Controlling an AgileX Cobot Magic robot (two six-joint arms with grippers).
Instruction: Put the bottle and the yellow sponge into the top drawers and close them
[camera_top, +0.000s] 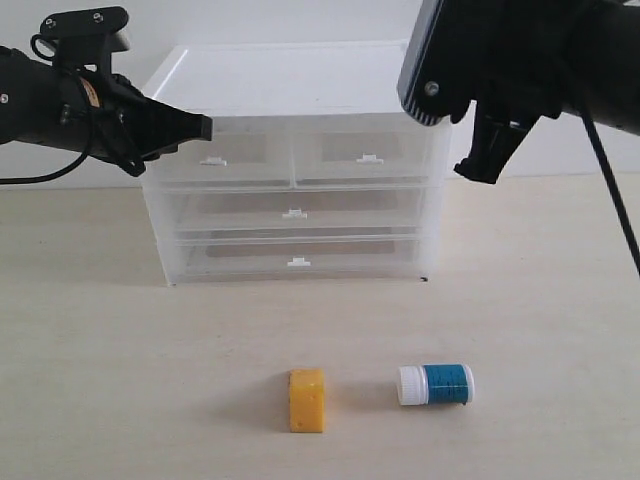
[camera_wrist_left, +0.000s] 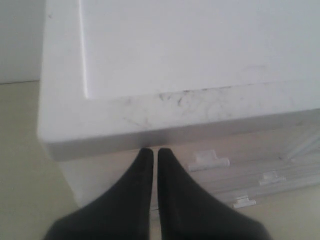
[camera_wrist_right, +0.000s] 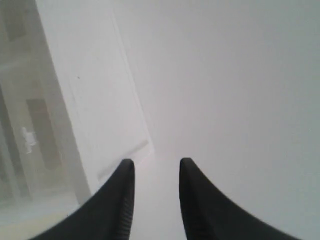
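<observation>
Two top drawers (camera_top: 245, 160), both pushed fully in, side by side just under the white lid of the chest (camera_top: 290, 75), each with a small white handle (camera_top: 213, 160); two full-width drawers (camera_top: 240, 215) beneath, likewise shut. Out in front of the chest, well clear of it on the table (camera_top: 100, 350), the yellow sponge (camera_top: 307, 400), standing as a small block, and near it, apart and not touching, the bottle (camera_top: 436, 384), lying on its side with the white cap turned toward the sponge. Neither yet inside the chest. Left pincer (camera_top: 205, 128) (camera_wrist_left: 155, 152) closed to a thin slit with nothing between the fingers, tips level with the top row at the chest's front corner on the left arm's side, just beside the lid's front edge and above the nearest handle; contact with the chest impossible to tell. Right pincer (camera_top: 485, 165) (camera_wrist_right: 156, 162) raised off the table beside the chest's upper corner on the right arm's side, fingers partly apart, nothing in the gap, only the chest's side wall and a pale backdrop beyond.
</observation>
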